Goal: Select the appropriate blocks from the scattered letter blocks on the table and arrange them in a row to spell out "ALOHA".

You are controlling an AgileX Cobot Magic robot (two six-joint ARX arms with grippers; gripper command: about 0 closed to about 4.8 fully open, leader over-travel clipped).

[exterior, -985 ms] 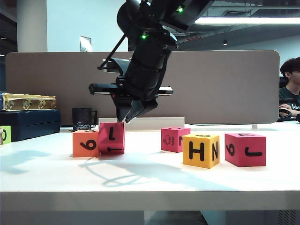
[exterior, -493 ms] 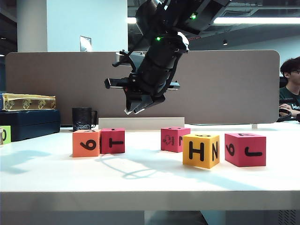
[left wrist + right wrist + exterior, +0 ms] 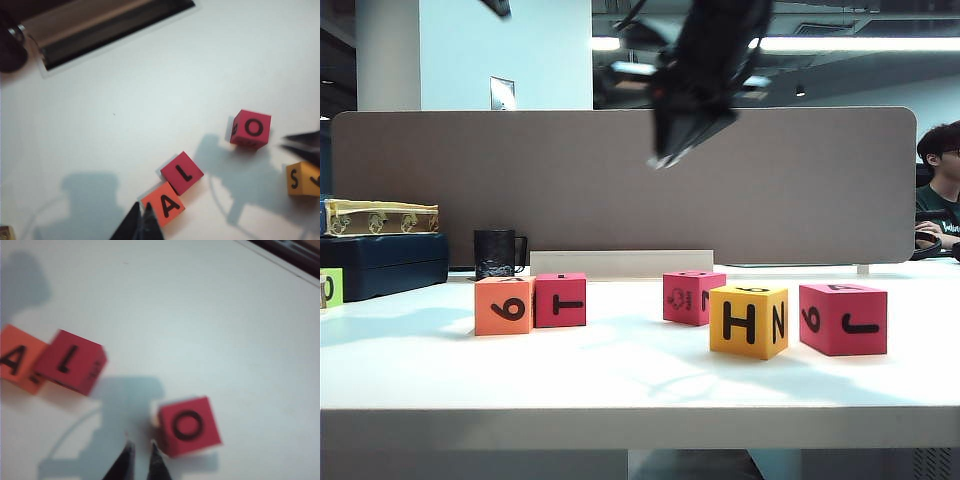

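My right claw hangs high above the surface, nearly clenched, empty. My left claw is clenched, empty. Orange block touches the L block; O block apart.

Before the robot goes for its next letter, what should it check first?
1. The A block and L block sit side by side: ok.
2. The O block lies apart, O facing up: ok.
3. The right hand is empty, above the table: ok.
4. The right hand is wide enough for the O block: not ok, narrow gap.
5. The left hand is shut and empty: ok.
6. Second A face located: cannot tell.
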